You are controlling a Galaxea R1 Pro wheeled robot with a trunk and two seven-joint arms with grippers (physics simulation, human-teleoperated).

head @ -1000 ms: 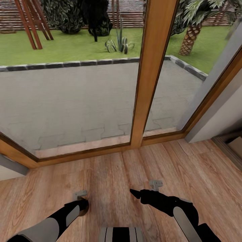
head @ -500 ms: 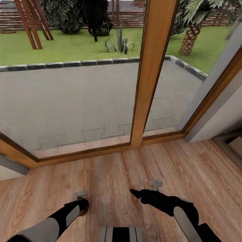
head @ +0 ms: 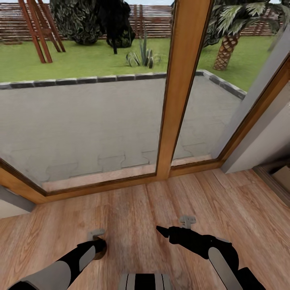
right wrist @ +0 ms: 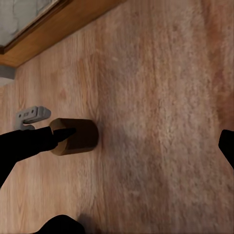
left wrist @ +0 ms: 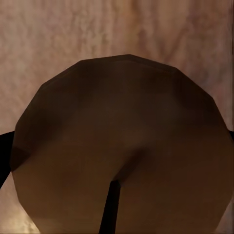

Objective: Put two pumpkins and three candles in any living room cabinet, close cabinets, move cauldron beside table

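Observation:
A short brown candle (head: 101,249) sits in my left gripper (head: 98,245), held low over the wooden floor. In the left wrist view the candle's flat top (left wrist: 122,146) is very close, with a dark wick near its middle. From the right wrist view the same candle (right wrist: 75,136) shows its side in the grip. My right gripper (head: 163,232) hovers just to the right of it, and its fingers stand wide apart around bare floor (right wrist: 146,139). The pumpkins, cabinet, cauldron and table are out of view.
A tall glass window with a wooden frame post (head: 177,88) stands directly ahead, with a paved patio and lawn behind it. Wooden floor (head: 133,209) runs from the sill to my base. A grey wall corner (head: 257,145) and a dark-edged opening (head: 280,173) sit at the right.
The whole head view has shifted slightly, showing a little more of the garden at the top. Both arms and the candle hold the same pose.

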